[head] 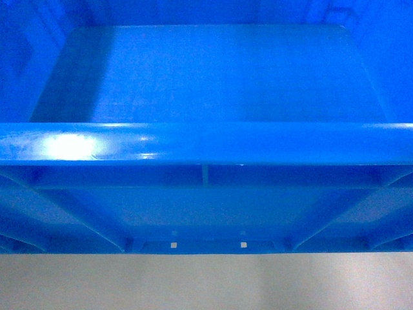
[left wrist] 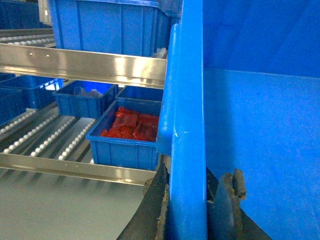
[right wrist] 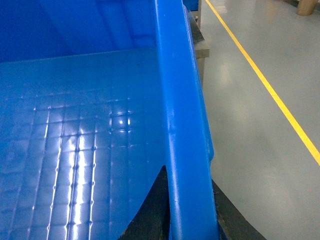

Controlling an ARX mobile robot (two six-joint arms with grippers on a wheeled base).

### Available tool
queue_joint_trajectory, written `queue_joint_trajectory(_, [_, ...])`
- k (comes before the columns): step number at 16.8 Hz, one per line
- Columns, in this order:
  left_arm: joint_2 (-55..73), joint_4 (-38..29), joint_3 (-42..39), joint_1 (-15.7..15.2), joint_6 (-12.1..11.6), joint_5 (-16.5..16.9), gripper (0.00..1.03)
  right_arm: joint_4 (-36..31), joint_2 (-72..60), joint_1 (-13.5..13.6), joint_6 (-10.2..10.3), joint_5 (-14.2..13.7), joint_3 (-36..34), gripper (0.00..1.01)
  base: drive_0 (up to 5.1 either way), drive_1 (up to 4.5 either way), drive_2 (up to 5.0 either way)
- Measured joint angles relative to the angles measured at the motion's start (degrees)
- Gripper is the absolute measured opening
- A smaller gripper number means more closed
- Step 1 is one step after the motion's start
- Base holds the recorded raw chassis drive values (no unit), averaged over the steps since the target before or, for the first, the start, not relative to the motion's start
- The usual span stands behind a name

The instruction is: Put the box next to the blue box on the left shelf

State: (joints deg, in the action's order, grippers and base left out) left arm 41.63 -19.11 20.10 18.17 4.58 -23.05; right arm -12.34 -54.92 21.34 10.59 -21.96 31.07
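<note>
The box (head: 206,139), a large empty blue plastic crate, fills the head view with its near rim across the middle. My left gripper (left wrist: 196,192) is shut on the box's left wall (left wrist: 187,125), one finger outside and one inside. My right gripper (right wrist: 189,200) is shut on the box's right wall (right wrist: 180,110) in the same way. To the left, in the left wrist view, a roller shelf (left wrist: 35,132) carries a blue box (left wrist: 127,147) filled with red items. The held box stands apart from it, to its right.
A smaller blue bin (left wrist: 82,100) sits behind the red-filled one, and a big blue crate (left wrist: 110,25) rests on the upper level above a steel rail (left wrist: 80,65). A lower steel rail (left wrist: 75,167) fronts the rollers. Grey floor with a yellow line (right wrist: 260,75) lies to the right.
</note>
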Motion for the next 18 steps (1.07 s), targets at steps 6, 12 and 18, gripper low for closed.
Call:
queue_joint_trajectory(6, [0.0,-0.3,0.0,0.0,0.0,0.0,0.1,-0.2,0.0,0.0,0.0,0.0,0.0,0.1,-5.0,2.48,2.5])
queue_joint_trajectory(12, [0.0,-0.2,0.0,0.0,0.0,-0.1,0.1,-0.2,0.0,0.0,0.0,0.1,0.0,0.1,-5.0,2.44,2.4])
queue_joint_trajectory(18, [0.0,-0.1,0.0,0.0,0.0,-0.1,0.1,-0.1,-0.1,0.0,0.0,0.1,0.0,0.1,-5.1,2.4,2.4])
